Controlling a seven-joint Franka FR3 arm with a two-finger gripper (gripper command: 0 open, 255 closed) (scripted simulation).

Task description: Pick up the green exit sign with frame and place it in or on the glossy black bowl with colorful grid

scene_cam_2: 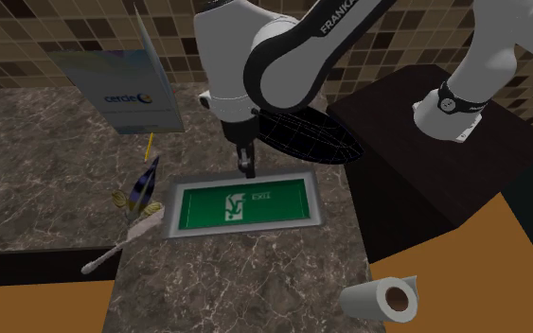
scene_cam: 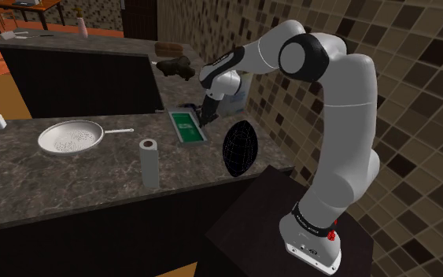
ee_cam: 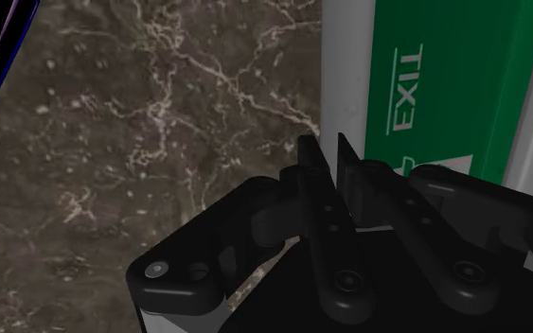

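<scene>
Franka arm over the dark marble table (scene_cam_2: 46, 180). The green exit sign (scene_cam_2: 245, 205) lies flat on the table in its grey frame. The gripper (scene_cam_2: 246, 172) points down at the frame's long edge nearest the black grid bowl (scene_cam_2: 307, 137); its jaws, nearly together, pinch that rim. A paper towel roll (scene_cam_2: 380, 299) lies well apart.
</scene>
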